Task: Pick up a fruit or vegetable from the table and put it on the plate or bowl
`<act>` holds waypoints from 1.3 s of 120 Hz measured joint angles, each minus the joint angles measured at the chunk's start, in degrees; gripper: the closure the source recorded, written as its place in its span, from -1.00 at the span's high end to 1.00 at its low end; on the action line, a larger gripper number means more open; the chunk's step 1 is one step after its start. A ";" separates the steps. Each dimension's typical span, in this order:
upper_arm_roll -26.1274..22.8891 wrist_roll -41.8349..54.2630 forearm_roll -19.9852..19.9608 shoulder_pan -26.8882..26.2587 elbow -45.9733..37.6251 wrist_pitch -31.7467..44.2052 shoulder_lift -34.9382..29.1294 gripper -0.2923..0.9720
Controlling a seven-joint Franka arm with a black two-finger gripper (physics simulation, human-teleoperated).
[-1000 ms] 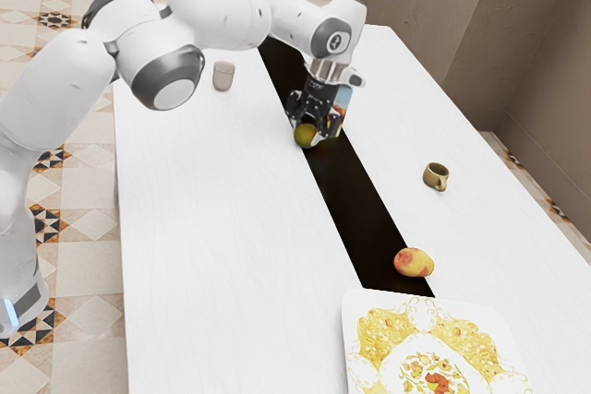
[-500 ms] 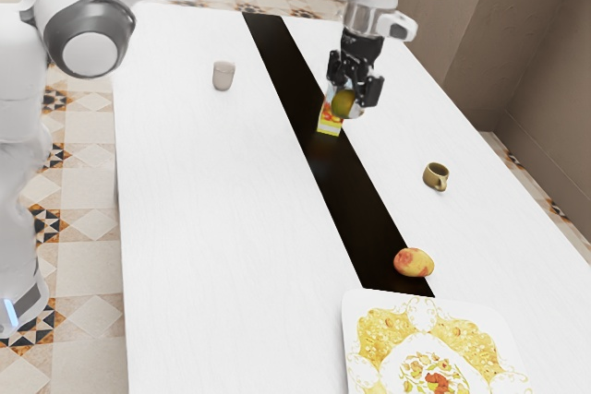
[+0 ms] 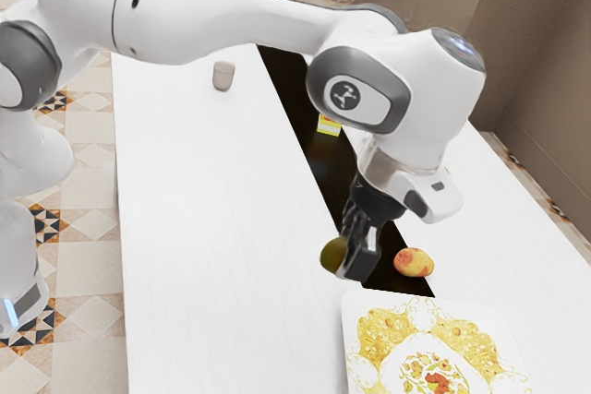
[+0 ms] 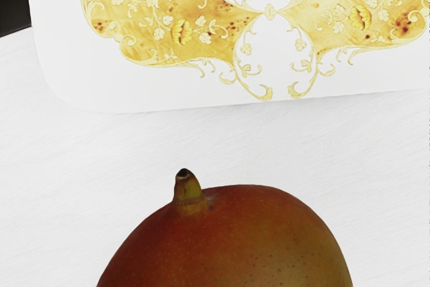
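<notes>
Near the plate (image 3: 388,301), over bare table (image 3: 212,228), the gripper (image 3: 347,260) is clamped on a mango (image 3: 331,253). Smooth, rounded and probably weighty, it could slip; a grip across its broad middle seems safest.

Patterned tile floor (image 3: 83,246), brown walls (image 3: 536,34), white table (image 3: 212,256).

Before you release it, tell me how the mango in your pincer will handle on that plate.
The mango looks rounded and smooth-skinned, so it may roll once set down. The plate seems flat with a low rim, so it would hardly stop it. Its skin looks taut and full, so it is probably firm under the pincer.
</notes>
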 joint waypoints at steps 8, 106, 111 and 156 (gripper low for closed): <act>-0.19 -0.80 -1.90 0.00 0.04 2.67 1.95 -0.12; -1.26 -4.37 -7.44 7.63 0.21 22.68 7.74 -0.09; -1.26 -4.39 -7.89 7.70 0.21 23.45 8.05 -0.09; -1.08 -4.06 -13.21 8.27 0.19 29.47 8.39 0.43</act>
